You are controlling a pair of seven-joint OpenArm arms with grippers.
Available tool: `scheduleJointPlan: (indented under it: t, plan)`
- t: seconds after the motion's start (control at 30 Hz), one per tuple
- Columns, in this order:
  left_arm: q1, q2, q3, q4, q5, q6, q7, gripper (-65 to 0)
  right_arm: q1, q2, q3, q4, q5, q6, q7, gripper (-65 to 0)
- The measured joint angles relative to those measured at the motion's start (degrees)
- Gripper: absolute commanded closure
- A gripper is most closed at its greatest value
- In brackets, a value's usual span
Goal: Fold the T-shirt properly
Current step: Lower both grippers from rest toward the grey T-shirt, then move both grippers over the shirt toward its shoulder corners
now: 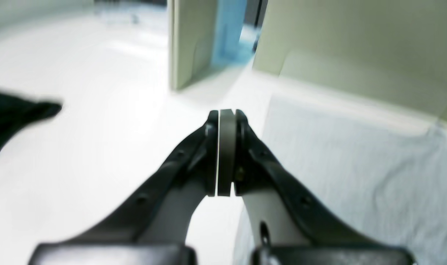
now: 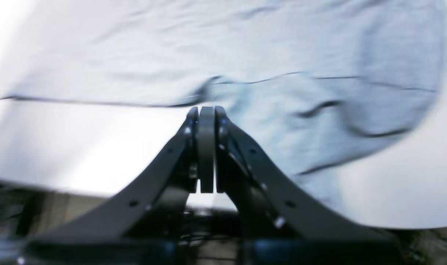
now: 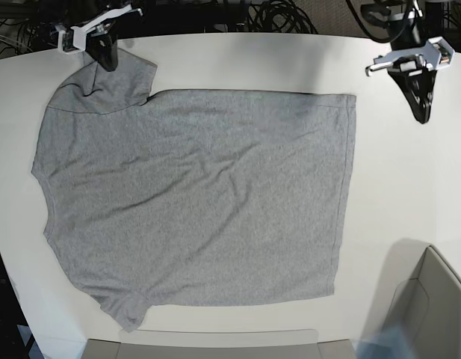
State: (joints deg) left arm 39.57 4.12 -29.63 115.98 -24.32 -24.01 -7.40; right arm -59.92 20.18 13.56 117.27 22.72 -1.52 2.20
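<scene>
The heather-grey T-shirt (image 3: 193, 194) lies spread flat on the white table (image 3: 394, 187), plain side up, neck to the left and hem to the right. My right gripper (image 3: 109, 66) is in the air above the shirt's far-left sleeve (image 2: 319, 121). Its pads are pressed together, and no cloth shows between them. My left gripper (image 3: 421, 116) hangs over bare table just right of the hem's far corner. In the left wrist view its jaws (image 1: 226, 112) are shut on nothing, with the T-shirt (image 1: 355, 165) lying to their right.
A beige bin (image 3: 439, 299) stands at the table's near-right corner and another beige container (image 3: 215, 345) runs along the near edge; both bins (image 1: 355, 55) show blurred in the left wrist view. Cables (image 3: 282, 15) lie behind the table. A dark shape (image 1: 10, 117) sits at the left.
</scene>
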Motion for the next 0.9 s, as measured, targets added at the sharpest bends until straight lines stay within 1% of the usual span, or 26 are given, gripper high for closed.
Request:
scheduleJointPlan:
  t: [0.1,0.17,0.23,0.3,0.33,0.37,0.4,0.43,0.47,0.53,0.57,0.63,0.7,0.73,0.8,0.83,0.9]
  plan:
    - [-5.7,-0.1,0.0,0.1,0.0,-0.3,0.1,0.0,3.8,0.2,1.4,0.1,0.1,0.4,0.8,0.0]
    - [-9.7,0.0,0.0,-0.1,0.4,0.1,0.6,0.0,6.7,0.1,1.3,0.1,0.0,1.3,0.3,0.0]
    - [-14.4,0.0,0.0,-0.1,3.1,0.0,-0.3,0.0,10.0,0.6,1.4,0.1,0.0,1.4,0.6,0.0]
    - [-18.9,0.3,0.0,0.0,6.4,-0.3,-0.2,0.0,13.4,1.7,1.6,0.1,0.0,0.7,0.3,0.0]
    - [-20.9,0.9,0.0,0.0,7.3,-0.2,-0.2,0.0,14.6,1.8,1.7,0.1,0.0,0.6,0.6,0.0]
    - [-22.4,1.2,0.3,0.0,9.4,-0.2,-0.4,0.0,16.0,1.8,1.7,0.1,-0.1,0.5,0.7,0.0]
    - [-23.9,1.3,1.0,0.0,11.7,-0.1,-0.5,0.0,17.4,1.7,1.6,0.1,-0.6,1.2,0.5,0.0]
    - [-25.0,1.1,1.4,0.0,14.3,0.1,-0.7,0.0,18.4,1.6,1.5,0.1,-2.2,1.4,0.4,0.0]
    - [-25.7,0.4,2.2,0.0,17.0,-0.4,-2.3,0.0,19.6,1.5,1.5,0.1,-5.1,1.5,0.6,0.0]
    - [-26.4,-1.5,4.7,0.0,19.3,-0.3,-8.8,0.0,21.8,1.4,1.4,0.1,-9.7,1.3,0.6,0.0]
    - [-26.7,-2.1,6.1,0.2,19.9,-0.2,-10.8,0.0,23.2,1.2,1.2,0.1,-11.2,1.3,0.8,-0.1]
    - [-26.8,-2.5,10.0,0.2,20.7,0.1,-11.3,-0.1,26.4,1.2,-0.4,0.1,-15.0,1.1,3.6,-0.3]
    - [-26.8,-2.5,12.9,0.2,21.3,-0.2,-9.7,-1.2,28.1,1.2,-1.8,0.1,-17.1,1.8,4.9,-3.4]
    - [-27.4,-2.5,14.2,0.1,21.4,-0.9,-8.0,-1.8,28.9,1.1,-2.4,0.1,-17.4,1.8,4.3,-6.2]
    - [-29.5,-2.6,15.6,0.1,21.3,-0.4,-5.3,-2.9,30.0,1.0,-2.6,0.1,-18.0,1.6,3.2,-12.1]
    - [-30.5,-2.7,15.8,0.1,21.3,-0.3,-4.5,-3.9,30.5,0.7,-2.5,0.1,-17.7,1.5,2.8,-15.1]
    - [-32.4,-3.6,16.1,0.1,21.3,-0.3,-1.6,-5.5,31.9,-1.4,-2.2,0.1,-16.5,1.3,0.9,-19.8]
